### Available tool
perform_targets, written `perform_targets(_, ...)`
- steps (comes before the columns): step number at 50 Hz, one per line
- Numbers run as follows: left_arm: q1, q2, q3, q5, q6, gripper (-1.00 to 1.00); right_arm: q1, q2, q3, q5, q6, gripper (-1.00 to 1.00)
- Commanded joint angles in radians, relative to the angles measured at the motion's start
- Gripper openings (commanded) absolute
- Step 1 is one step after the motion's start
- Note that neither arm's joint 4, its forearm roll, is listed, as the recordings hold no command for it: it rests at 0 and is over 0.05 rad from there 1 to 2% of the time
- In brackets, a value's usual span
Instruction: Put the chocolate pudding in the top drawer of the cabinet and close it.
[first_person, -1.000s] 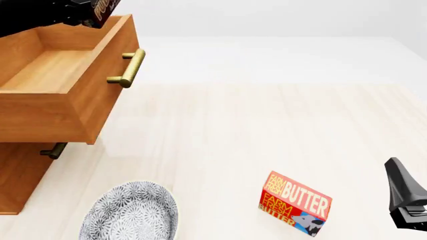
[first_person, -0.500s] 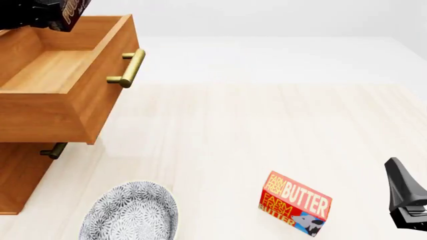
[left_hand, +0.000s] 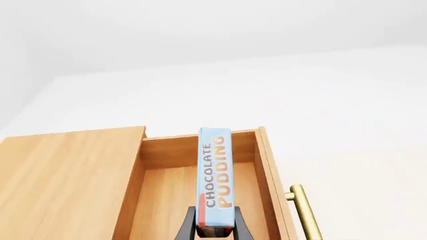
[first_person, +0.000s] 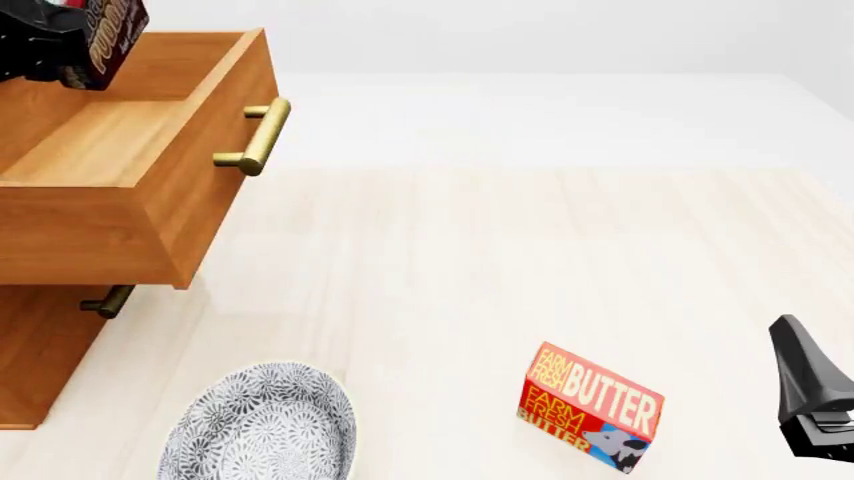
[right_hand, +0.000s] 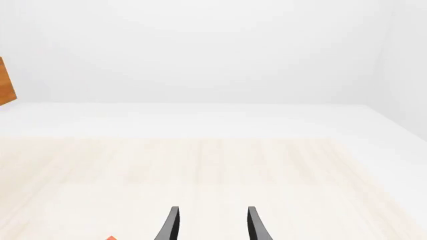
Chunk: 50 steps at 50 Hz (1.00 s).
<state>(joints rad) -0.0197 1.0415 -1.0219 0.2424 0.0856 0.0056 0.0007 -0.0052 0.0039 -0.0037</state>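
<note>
a: above the open top drawer (first_person: 127, 140), at the far left of the front view, the left gripper (left_hand: 215, 231) has its fingers clamped on the lower end of the chocolate pudding (left_hand: 215, 177), box held on edge, narrow side up

b: so it's lined up to go in?

a: i'd say so. in the left wrist view the box runs along the drawer's length, between the side walls, with bare wood beneath it. held thin like that it should clear both walls when let go

b: and the cabinet (first_person: 47, 340) itself?

a: drawer pulled well out, brass handle (first_person: 258, 135) facing the table (first_person: 507, 250). the lower drawer looks shut, its handle just peeking out under the overhang

b: anything in the way?

a: not inside the drawer that i can see. a patterned bowl (first_person: 260, 425) sits near the cabinet's foot, a butter box (first_person: 590, 405) stands farther right, both well apart from the drawer front, so pushing it closed looks free

b: right arm?

a: right gripper (right_hand: 210, 225) parked low at the right edge, fingers spread, holding nothing
</note>
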Motion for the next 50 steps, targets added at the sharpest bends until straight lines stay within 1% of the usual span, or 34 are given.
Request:
perform_targets(1, 0.020, -0.004, 0.021, -0.005, 0.000, -1.00, 0.000, 0.000, 0.000, 0.000, 0.000, 1.00)
perform_targets(13, 0.024, 0.012, 0.055, -0.037, -0.022, -1.00, 0.000, 0.000, 0.000, 0.000, 0.000, 1.00)
perform_targets(23, 0.049, 0.011, 0.076, -0.048, -0.028, -1.00, 0.000, 0.000, 0.000, 0.000, 0.000, 1.00)
perform_targets(38, 0.051, 0.036, 0.082, -0.064, -0.039, -1.00, 0.000, 0.000, 0.000, 0.000, 0.000, 1.00)
perform_targets(44, 0.058, 0.042, 0.111, -0.082, -0.055, -1.00, 0.000, 0.000, 0.000, 0.000, 0.000, 1.00)
perform_targets(50, 0.055, 0.054, 0.100, -0.076, -0.057, -1.00, 0.000, 0.000, 0.000, 0.000, 0.000, 1.00)
